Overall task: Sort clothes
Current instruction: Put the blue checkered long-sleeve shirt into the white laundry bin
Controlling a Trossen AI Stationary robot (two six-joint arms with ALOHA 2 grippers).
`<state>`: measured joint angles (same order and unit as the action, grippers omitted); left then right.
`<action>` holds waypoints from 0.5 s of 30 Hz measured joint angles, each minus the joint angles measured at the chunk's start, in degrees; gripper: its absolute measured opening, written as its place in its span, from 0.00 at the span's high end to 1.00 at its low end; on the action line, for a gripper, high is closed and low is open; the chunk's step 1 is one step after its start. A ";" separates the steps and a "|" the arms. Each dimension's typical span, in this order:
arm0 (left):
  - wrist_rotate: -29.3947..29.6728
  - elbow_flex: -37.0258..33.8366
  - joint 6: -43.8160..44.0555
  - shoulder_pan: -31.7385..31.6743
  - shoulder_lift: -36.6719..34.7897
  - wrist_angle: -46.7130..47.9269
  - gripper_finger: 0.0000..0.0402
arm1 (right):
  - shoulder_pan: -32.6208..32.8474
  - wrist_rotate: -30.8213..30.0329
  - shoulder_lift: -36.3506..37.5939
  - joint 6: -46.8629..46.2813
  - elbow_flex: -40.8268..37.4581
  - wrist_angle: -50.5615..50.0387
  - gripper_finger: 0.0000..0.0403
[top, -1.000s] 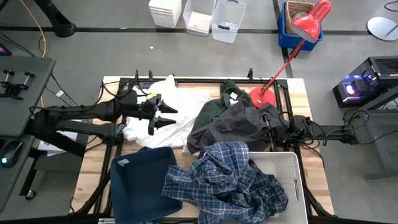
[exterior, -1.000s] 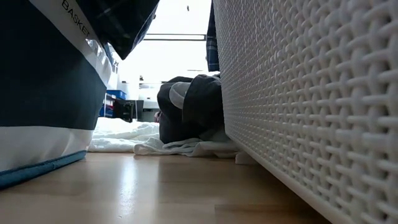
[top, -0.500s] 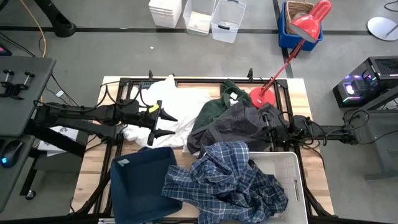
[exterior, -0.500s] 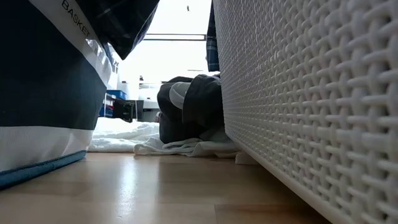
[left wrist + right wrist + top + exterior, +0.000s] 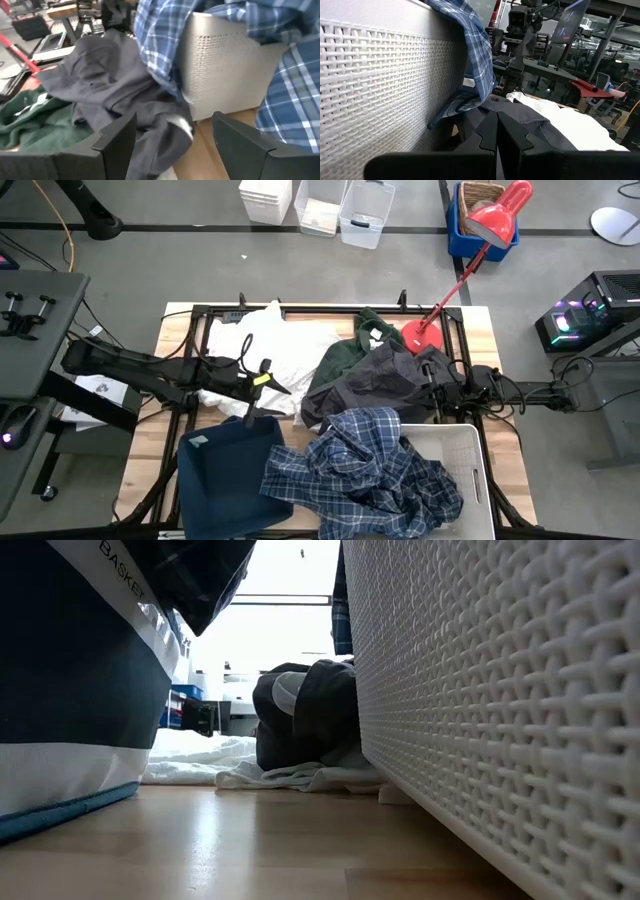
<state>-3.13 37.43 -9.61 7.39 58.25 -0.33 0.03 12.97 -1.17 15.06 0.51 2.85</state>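
My left hand (image 5: 268, 398) spread wide over white cloth (image 5: 290, 355) beside navy bin (image 5: 225, 470), right hand (image 5: 496, 131) closed empty, wooden tabletop (image 5: 150, 435), grey floor (image 5: 180, 260) beyond

Past the left hand (image 5: 172, 137), its fingers spread, a dark grey jacket (image 5: 117, 87) lies between a green hoodie (image 5: 37, 117) and the plaid-shirt-draped (image 5: 160, 30) white bin (image 5: 225, 65).

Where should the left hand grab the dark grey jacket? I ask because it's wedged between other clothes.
Pinch a raised fold on the dark grey jacket near its edge facing the white cloth, coming from the left. That side is bare, while the plaid shirt drapes over its near edge. The open left hand already points that way.
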 joint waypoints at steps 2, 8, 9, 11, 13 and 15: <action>0.02 0.00 -0.04 1.11 1.08 -1.44 0.39 | 0.00 0.00 0.00 0.01 0.00 -0.01 1.00; 2.47 3.12 0.36 5.67 4.39 0.42 0.39 | 0.00 0.00 0.01 0.01 0.00 0.01 1.00; 3.79 4.12 0.35 6.58 5.10 1.10 0.39 | 0.00 0.00 0.00 -0.01 0.00 -0.01 1.00; 6.88 6.08 0.35 8.40 6.43 2.65 0.39 | 0.00 0.00 0.01 -0.01 0.01 -0.01 1.00; 9.24 8.34 0.84 9.91 7.80 4.54 0.39 | 0.00 0.00 0.00 -0.01 0.01 0.00 1.00; 11.29 10.66 1.97 11.29 9.05 7.15 0.39 | 0.00 0.00 0.00 0.01 0.01 0.00 1.00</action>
<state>8.16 48.09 -7.64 18.68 67.31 6.83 0.03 12.97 -1.17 15.07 0.52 2.84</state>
